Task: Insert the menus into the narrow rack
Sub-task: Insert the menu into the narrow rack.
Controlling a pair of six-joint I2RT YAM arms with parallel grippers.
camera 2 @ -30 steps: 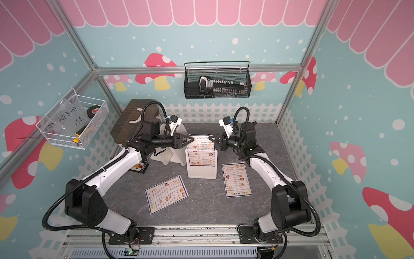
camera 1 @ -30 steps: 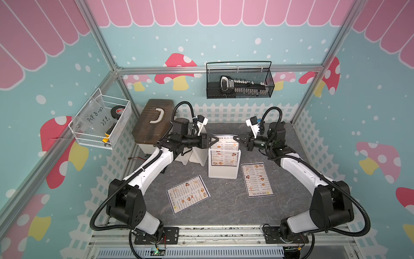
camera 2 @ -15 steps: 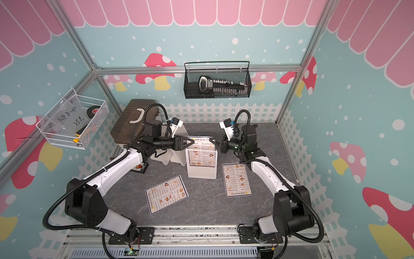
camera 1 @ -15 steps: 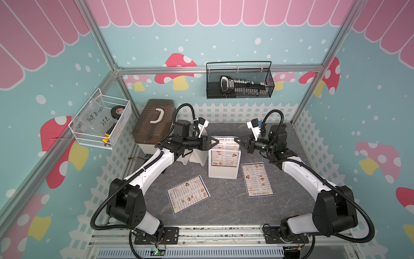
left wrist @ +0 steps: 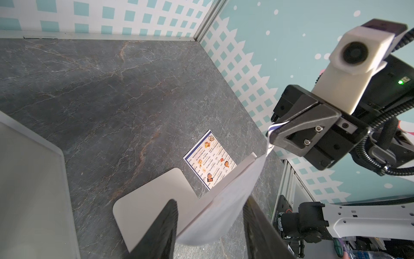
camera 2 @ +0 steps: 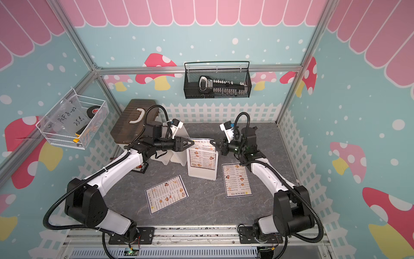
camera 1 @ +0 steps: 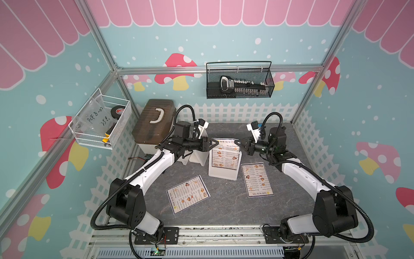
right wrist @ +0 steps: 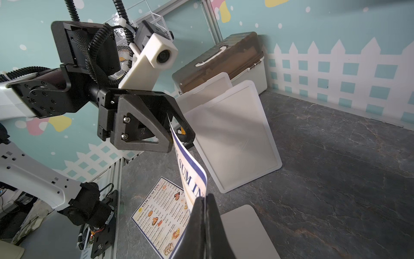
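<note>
arms: white shells, black joint housings and bases
cables: black corrugated conduit, looping
wrist cameras: white blocky housings, round dark lens
fingers: black, triangular cut-outs, silver screws
status light: green

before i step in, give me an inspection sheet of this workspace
surface: grey marbled tabletop, no spills seen
job's things: upright menu stands in the rack; left flat menu and right flat menu lie on the tabletop
clutter: white trays lean by the brown-lidded box
hands: left hand open, jaws straddling the upright menu's top corner; right hand shut on its other top corner
cables: black conduit arches over each wrist
surroundings: black mesh basket on back wall, white wire basket on left wall
</note>
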